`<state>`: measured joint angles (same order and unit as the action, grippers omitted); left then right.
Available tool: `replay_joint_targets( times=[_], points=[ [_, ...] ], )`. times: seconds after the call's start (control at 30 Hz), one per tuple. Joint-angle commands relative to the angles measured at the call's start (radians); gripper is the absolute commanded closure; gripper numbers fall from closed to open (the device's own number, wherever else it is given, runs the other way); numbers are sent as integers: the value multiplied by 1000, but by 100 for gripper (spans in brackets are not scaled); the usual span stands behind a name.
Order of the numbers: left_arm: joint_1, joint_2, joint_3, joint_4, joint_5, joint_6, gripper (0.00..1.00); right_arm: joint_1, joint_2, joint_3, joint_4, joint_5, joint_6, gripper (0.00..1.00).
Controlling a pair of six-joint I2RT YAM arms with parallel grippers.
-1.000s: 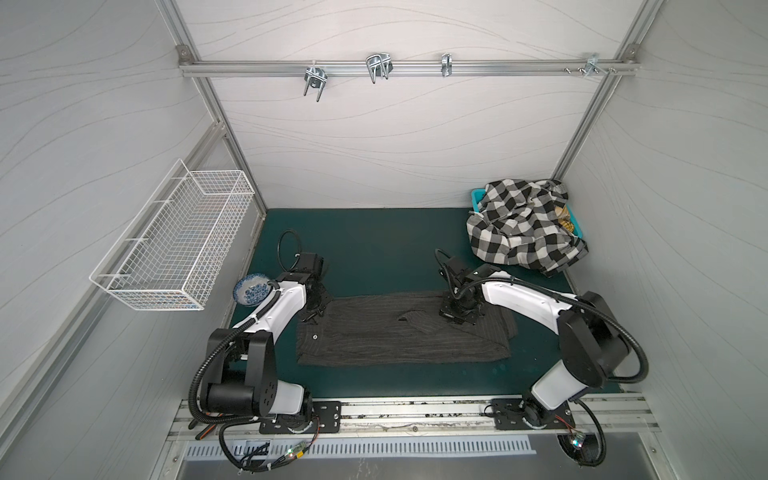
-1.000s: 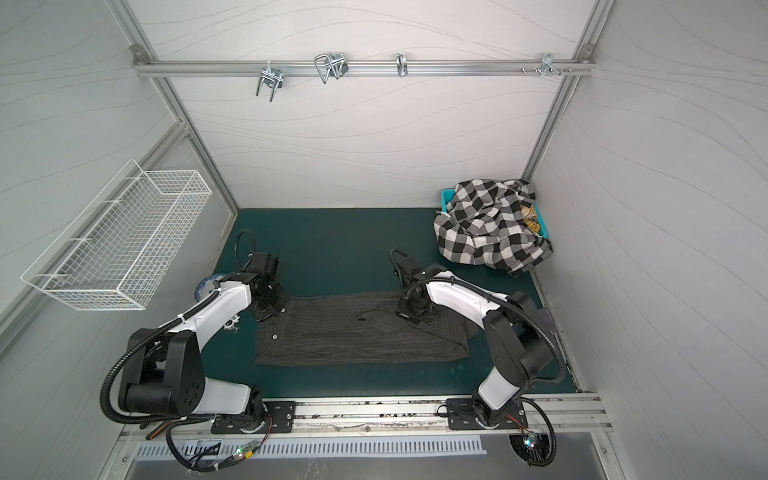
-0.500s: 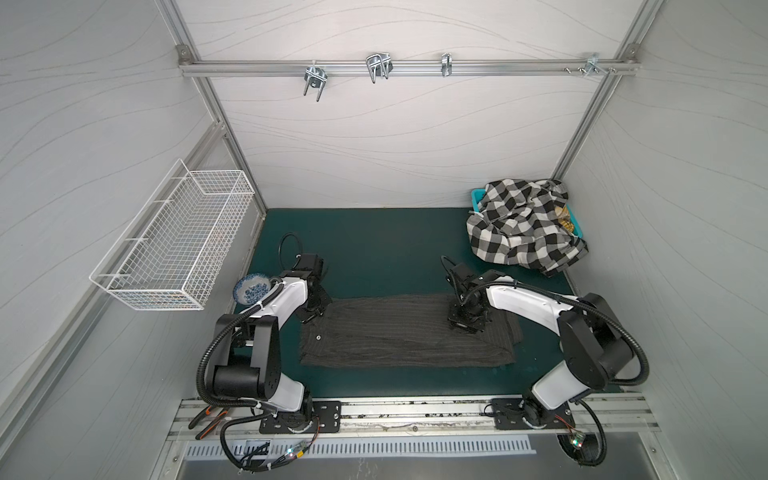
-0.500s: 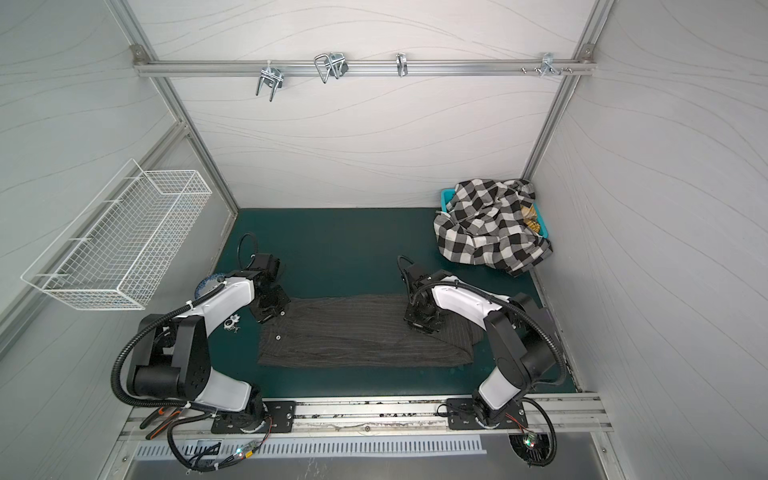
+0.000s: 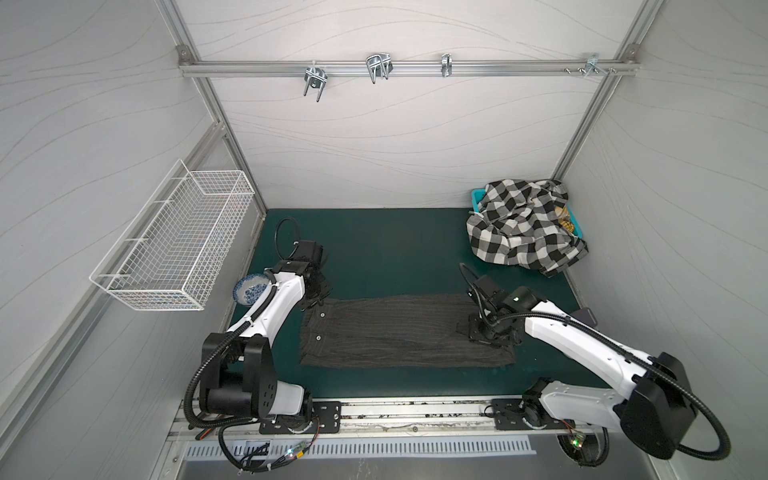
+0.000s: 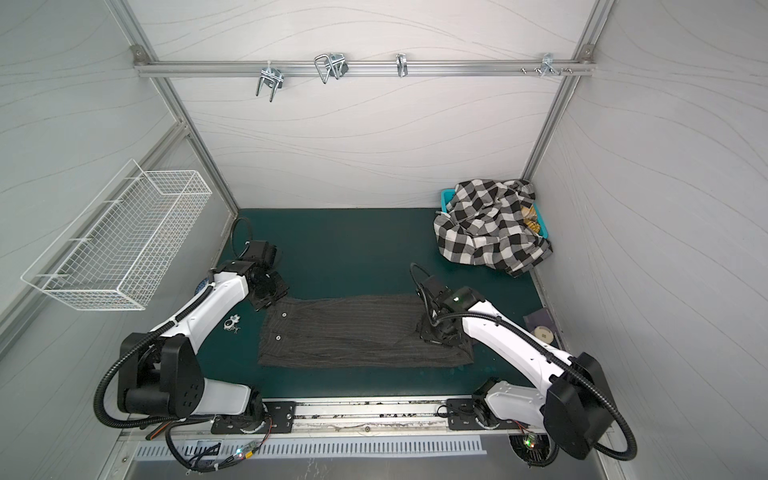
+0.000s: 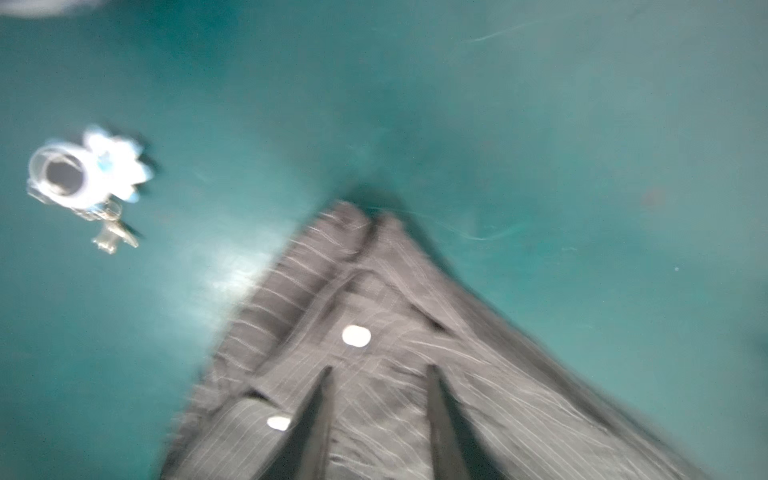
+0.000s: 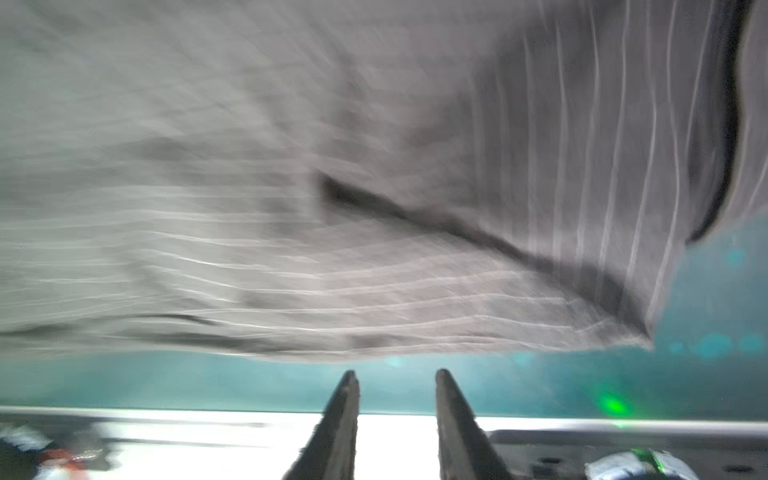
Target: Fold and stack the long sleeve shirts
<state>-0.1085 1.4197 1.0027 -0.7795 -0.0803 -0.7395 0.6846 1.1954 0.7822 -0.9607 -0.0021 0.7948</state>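
The left pincer point(image 7: 378, 399), jaws slightly parted and empty, is held over the buttoned left end of the striped shirt point(image 5: 399, 328); the right pincer point(image 8: 395, 399), likewise parted and empty, at its right end. The shirt is laid as a folded band on the green mat point(image 5: 395, 249); the checked shirt point(image 5: 519, 232) is heaped over the basket point(image 5: 477, 194), far right. Risk: a layer may be snagged by a low fingertip and the fold dragged open.

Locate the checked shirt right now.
In both top views the checked shirt lies crumpled in the far right corner of the green mat, heaped over the teal basket.
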Motion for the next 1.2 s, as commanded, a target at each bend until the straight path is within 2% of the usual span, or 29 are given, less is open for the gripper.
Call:
replay_joint_targets(
  times=[0.0,0.07,0.2,0.3,0.4,0.5,0.6,0.67,0.7,0.73,0.8,0.87,0.93,1.03,1.1,1.17],
  points=[
    [-40,94,-27,27,73,-48,81,-20,57,-53,40,-55,22,74],
    [-39,147,-44,74,103,-73,88,-41,122,-53,86,-69,17,76],
    [-13,226,-40,101,74,-63,100,-93,266,-50,205,-110,-10,80],
    [54,264,-69,108,80,-54,100,-115,398,13,254,-111,-41,82],
    [123,256,-110,99,54,-35,100,-148,580,182,247,-93,-95,84],
    [158,204,-134,83,28,-47,100,-170,781,482,173,-57,-166,83],
    [158,153,-169,89,43,-43,100,-171,931,842,23,-28,-247,69],
    [116,134,-203,102,134,-55,100,-168,926,983,-64,11,-272,50],
    [61,120,-217,111,165,-68,100,-168,890,991,-73,15,-274,43],
    [-29,97,-231,125,203,-86,100,-168,839,974,-77,23,-274,38],
    [-202,50,-235,141,276,-117,87,-164,725,897,-76,22,-270,34],
    [-312,-21,-225,125,302,-150,74,-143,604,771,-62,6,-260,34],
    [-329,-105,-218,95,278,-170,65,-107,510,657,-44,1,-237,36],
    [-325,-170,-182,52,211,-133,61,-49,452,534,3,-35,-185,45],
    [-326,-135,-145,36,225,-84,67,-17,470,508,49,-71,-157,59],
    [-323,-61,-97,19,284,-42,83,15,536,538,66,-84,-155,68]
  ],
)
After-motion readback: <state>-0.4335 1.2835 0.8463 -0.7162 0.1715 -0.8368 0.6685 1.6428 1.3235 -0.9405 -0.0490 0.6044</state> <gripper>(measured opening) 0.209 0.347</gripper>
